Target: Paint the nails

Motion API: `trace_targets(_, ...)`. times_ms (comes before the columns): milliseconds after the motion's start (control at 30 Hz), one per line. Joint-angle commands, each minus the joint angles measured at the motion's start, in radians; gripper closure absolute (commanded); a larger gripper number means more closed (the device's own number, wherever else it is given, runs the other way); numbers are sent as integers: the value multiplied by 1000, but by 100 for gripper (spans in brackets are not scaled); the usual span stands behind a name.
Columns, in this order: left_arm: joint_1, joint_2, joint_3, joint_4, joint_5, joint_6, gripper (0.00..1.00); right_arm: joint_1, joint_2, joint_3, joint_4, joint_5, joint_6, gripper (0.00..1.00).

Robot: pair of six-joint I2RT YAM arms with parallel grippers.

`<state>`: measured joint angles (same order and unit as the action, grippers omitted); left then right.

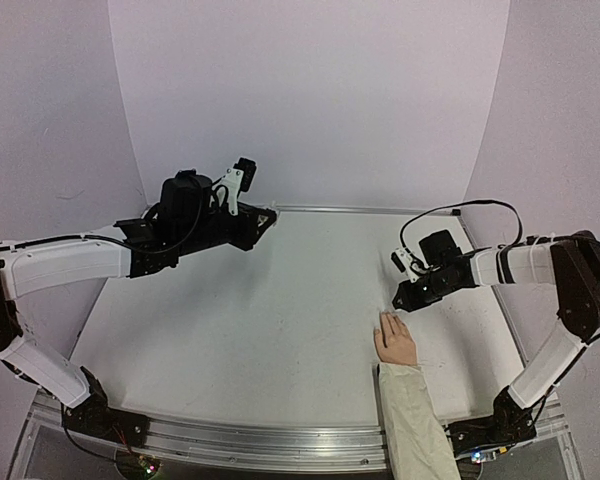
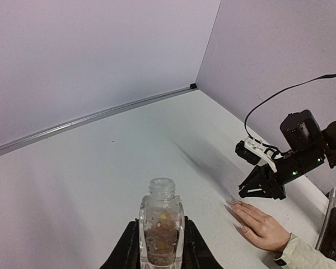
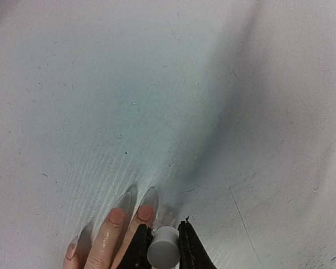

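Observation:
A pale hand (image 1: 395, 340) with a cream sleeve lies flat on the white table at the near right. Its nails (image 3: 144, 212) are long and pointed, pink at the base with clear tips. My right gripper (image 3: 163, 228) hangs just over the fingertips, shut on a small round white cap (image 3: 163, 253). Whatever hangs under the cap is hidden. My left gripper (image 2: 161, 224) is raised at the far left, shut on an uncapped clear bottle (image 2: 161, 238) that holds brownish liquid with flecks and stands upright between the jaws.
Pale walls close the table on three sides, with a metal rail (image 1: 360, 210) along the back edge. A black cable (image 1: 460, 208) loops above the right arm. The cream sleeve (image 1: 410, 420) runs to the near edge.

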<state>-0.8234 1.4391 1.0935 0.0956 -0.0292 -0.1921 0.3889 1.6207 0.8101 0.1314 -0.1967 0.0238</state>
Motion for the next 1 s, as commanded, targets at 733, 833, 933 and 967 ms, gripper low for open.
trace_targets(733, 5, -25, 25, 32, -18, 3, 100, 7, 41, 49, 10, 11, 17, 100)
trace_targets(833, 6, -26, 25, 32, -18, 3, 100, 7, 51, 64, 11, 15, 18, 100)
trace_targets(933, 6, -27, 25, 33, -18, 3, 100, 7, 57, 77, 15, 19, 20, 100)
trace_targets(967, 6, -28, 25, 32, -18, 4, 100, 7, 57, 80, 16, 21, 21, 100)
